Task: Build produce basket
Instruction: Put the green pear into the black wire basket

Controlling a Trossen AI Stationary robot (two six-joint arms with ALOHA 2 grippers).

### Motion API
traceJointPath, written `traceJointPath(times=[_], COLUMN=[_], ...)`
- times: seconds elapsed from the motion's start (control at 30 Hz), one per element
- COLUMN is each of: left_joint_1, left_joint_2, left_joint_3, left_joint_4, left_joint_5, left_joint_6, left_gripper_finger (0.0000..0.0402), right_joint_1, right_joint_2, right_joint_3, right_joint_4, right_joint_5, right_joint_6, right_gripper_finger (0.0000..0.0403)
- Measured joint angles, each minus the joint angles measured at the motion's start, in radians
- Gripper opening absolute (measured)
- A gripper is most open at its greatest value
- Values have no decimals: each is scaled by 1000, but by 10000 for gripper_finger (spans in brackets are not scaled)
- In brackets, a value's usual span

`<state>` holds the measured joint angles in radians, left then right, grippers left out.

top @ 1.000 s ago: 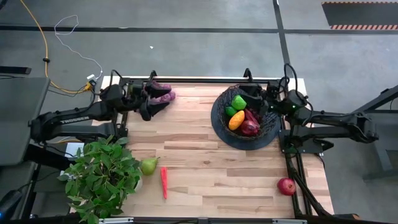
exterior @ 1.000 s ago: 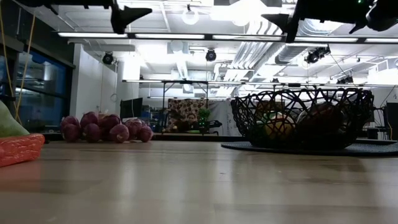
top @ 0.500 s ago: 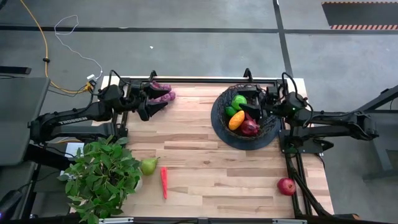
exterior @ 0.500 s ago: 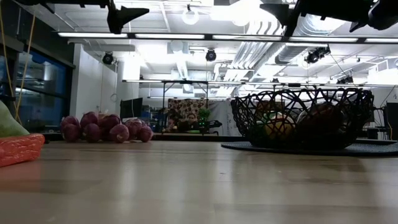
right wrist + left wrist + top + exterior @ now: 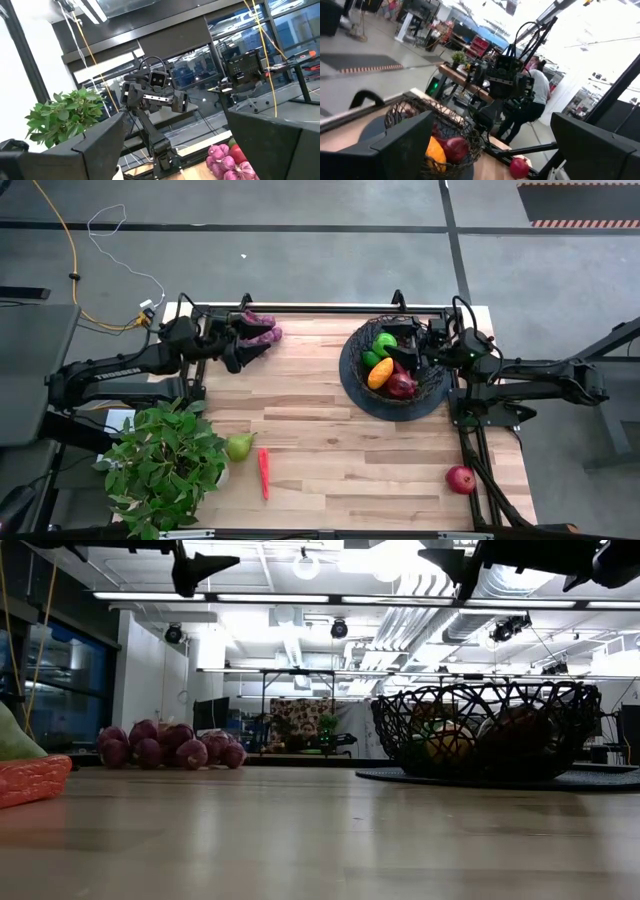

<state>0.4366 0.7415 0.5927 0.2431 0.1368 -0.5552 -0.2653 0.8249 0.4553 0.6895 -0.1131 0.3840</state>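
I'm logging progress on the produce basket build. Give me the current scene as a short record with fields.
basket: black wire basket at the table's far right, holding an orange, green fruit and dark red pieces
still on table: grapes, pear, chilli pepper, apple
left gripper: open, empty, raised above the grapes
right gripper: open, empty, above the basket
other: potted plant at the near left corner

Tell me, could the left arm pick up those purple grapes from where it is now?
Probably yes: the left gripper is open high above the grapes, with nothing between them.
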Motion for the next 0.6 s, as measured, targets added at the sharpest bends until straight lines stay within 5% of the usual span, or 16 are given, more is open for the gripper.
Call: traceJointPath(times=[0.13,0.43,0.6], left_joint_1=[-26,-218,-352], left_joint_2=[28,250,382], left_joint_3=[21,243,265], left_joint_4=[-150,-951,-1103], left_joint_5=[1,-17,-18], left_joint_6=[-54,-77,-195], left_gripper_finger=[390,390,390], right_joint_1=[0,0,0], right_joint_2=[0,0,0], right_joint_3=[0,0,0], right_joint_4=[-2,-42,-76], right_joint_5=[3,3,3], right_joint_6=[0,0,0], right_gripper_finger=[332,332,332])
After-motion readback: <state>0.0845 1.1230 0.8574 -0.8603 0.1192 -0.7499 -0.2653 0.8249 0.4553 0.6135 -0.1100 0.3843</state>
